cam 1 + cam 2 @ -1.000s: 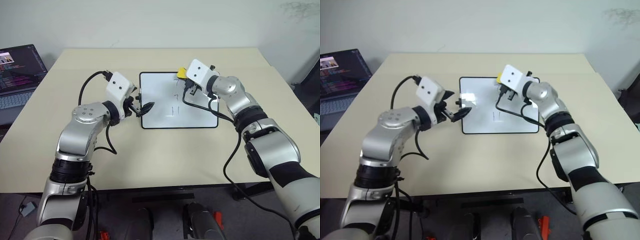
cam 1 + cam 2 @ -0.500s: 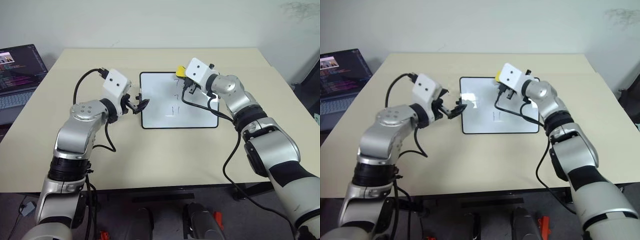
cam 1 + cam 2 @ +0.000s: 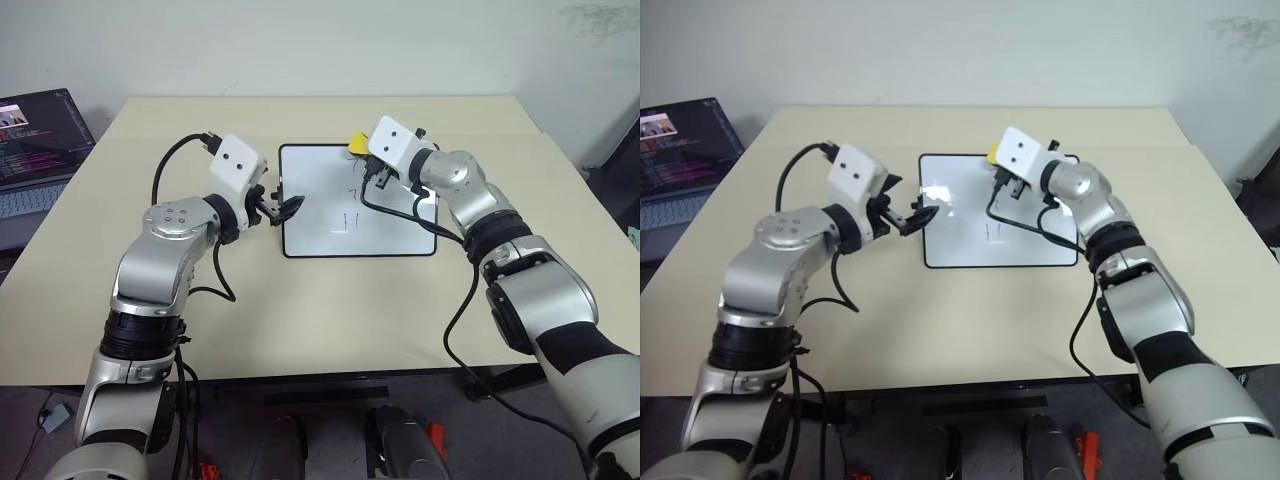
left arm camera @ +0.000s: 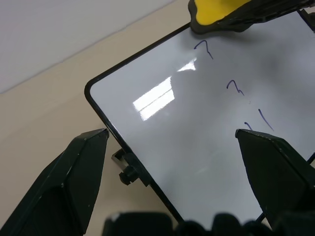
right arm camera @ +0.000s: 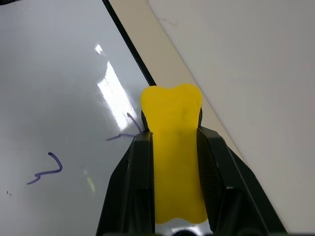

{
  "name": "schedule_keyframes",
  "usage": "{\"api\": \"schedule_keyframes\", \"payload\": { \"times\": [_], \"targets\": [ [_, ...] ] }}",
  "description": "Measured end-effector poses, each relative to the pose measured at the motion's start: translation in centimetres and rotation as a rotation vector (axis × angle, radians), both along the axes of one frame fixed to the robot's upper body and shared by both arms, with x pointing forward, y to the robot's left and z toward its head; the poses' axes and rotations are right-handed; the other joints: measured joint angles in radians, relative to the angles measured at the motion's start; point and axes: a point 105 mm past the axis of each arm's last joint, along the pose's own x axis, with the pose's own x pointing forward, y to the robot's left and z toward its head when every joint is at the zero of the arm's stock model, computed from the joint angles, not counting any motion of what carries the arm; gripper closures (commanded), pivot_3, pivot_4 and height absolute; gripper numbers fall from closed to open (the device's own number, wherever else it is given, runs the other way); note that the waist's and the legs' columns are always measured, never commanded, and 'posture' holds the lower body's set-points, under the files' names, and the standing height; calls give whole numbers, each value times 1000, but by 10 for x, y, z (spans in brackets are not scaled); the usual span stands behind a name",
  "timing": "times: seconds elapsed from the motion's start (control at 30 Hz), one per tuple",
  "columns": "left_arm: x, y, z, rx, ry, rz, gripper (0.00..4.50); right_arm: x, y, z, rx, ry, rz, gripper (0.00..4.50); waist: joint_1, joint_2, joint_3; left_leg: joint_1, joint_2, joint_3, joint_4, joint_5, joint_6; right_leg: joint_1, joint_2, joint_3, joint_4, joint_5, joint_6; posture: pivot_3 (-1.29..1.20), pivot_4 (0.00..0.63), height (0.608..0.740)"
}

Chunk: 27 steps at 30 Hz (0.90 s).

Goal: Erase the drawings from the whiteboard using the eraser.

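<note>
Right pincer [image 5: 173,147]: we see it clamped on the eraser [image 5: 173,162], nudged toward the whiteboard [image 3: 400,215] far edge.
Left pincer [image 4: 172,172]: apart, hovering.
Drawings [image 3: 352,205]: unerased.

Silver arms, white wrist boxes, black cables.

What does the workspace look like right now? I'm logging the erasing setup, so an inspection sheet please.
Surface: beige table, whiteboard flat on it.
Job's things: drawings still on the board; yellow eraser at the board's far edge, beside the top stroke.
Clutter: nothing seen.
Grippers: right gripper shut on the eraser; left gripper open at the board's left edge.
Cables: black cable trailing over the board.
Surroundings: laptop off the table's left.
</note>
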Motion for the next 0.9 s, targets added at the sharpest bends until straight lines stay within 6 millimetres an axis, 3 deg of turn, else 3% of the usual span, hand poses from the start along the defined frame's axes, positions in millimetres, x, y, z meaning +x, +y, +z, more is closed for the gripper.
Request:
{"api": "schedule_keyframes", "payload": {
  "times": [0.6,0.9],
  "targets": [
    [-1,-5,-6,13,28,-22,0,4,-4,-8,-31,-8,-50,3644,0,0,0,0,0,0,0,0,0,0,0,0,0,0,0,0,150,740],
    [-2,-4,-7,17,31,-24,0,5,3,-9,-129,-48,-57,3647,-1,0,0,1,0,0,0,0,0,0,0,0,1,0,0,0,150,740]
  ]
}}
